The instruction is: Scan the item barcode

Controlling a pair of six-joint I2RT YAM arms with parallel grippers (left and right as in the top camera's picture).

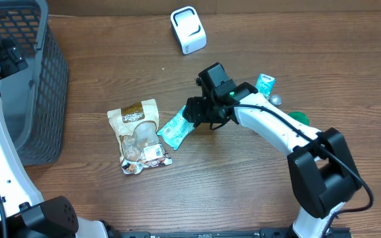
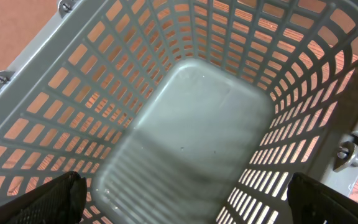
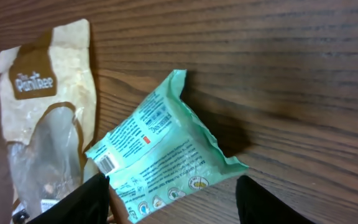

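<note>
A brown wood-grain table (image 1: 243, 192) fills the overhead view edge to edge. Two white-and-black arms work at it.

One grey plastic basket (image 1: 45, 79) stands at the table's left edge, toward the far corner. One white scanner (image 1: 188, 30) sits near the far edge, about midway along.

Near the table's middle lies one cream-and-brown snack pouch (image 1: 139, 135). Just to its right, a corner at the pouch's edge, lies the teal packet (image 1: 175, 130). It is flat on the wood, and a small barcode (image 3: 106, 163) shows face-up on its lower left corner.

A second, smaller teal packet (image 1: 264, 84) lies toward the right edge. One small silver object (image 1: 277, 100) and one green object (image 1: 300, 118) lie close by it, the green one partly hidden by the right arm. That makes two teal packets and one each of the basket, scanner and pouch.

The right gripper (image 3: 176, 199) hangs over the far end of the teal packet. Its fingers (image 3: 95, 199) are spread to either side of the packet, and whether the pads touch the wrapper cannot be told.

The left gripper (image 2: 185, 199) hangs above the basket's floor with its fingers spread wide and nothing between them.
</note>
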